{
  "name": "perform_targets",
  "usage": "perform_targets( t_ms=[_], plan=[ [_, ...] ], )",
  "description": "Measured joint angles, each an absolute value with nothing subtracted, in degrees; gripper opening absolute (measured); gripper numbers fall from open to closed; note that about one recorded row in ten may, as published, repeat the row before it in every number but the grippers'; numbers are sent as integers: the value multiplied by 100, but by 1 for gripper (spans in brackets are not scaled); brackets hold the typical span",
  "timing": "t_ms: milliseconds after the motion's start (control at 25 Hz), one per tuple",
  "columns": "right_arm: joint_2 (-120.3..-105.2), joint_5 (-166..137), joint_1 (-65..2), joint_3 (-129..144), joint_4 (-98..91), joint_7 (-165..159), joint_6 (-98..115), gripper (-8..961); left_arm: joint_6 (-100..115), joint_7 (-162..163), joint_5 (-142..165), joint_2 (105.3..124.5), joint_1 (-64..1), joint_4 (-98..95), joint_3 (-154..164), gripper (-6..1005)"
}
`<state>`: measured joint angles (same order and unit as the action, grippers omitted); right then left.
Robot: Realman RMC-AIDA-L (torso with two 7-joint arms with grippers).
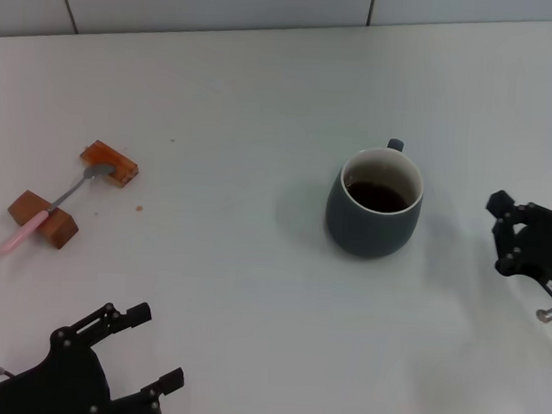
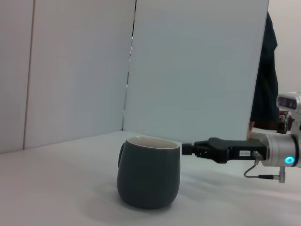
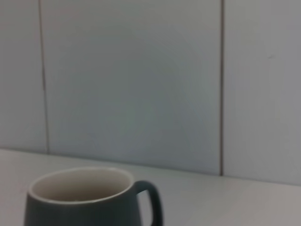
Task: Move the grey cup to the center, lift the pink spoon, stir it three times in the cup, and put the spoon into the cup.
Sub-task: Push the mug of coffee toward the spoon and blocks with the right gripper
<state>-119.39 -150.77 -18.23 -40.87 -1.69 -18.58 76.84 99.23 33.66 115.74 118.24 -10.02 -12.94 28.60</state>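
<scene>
The grey cup (image 1: 375,211) stands upright right of the table's middle, with dark liquid inside and its handle facing the far wall. It also shows in the left wrist view (image 2: 149,172) and the right wrist view (image 3: 84,200). The pink spoon (image 1: 51,209) lies at the far left, resting across two orange-brown blocks, bowl on the far block and pink handle toward me. My right gripper (image 1: 500,234) is nearly closed and empty, a short way right of the cup and apart from it; it also shows in the left wrist view (image 2: 188,149). My left gripper (image 1: 155,348) is open and empty at the front left.
Two orange-brown blocks (image 1: 109,162) (image 1: 43,219) hold up the spoon. A few small crumbs (image 1: 138,207) lie near them. A white panelled wall (image 1: 266,5) bounds the far edge of the white table (image 1: 236,288).
</scene>
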Motion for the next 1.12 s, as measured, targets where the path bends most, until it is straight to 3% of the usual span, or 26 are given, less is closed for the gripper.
perform_targets(
  t_ms=[1120],
  plan=[
    [-11949,-15109,-2721,-3088,1560,-1362,5712,35,9950,3375,11566,11821,-1027,-1301,2786,844]
  ],
)
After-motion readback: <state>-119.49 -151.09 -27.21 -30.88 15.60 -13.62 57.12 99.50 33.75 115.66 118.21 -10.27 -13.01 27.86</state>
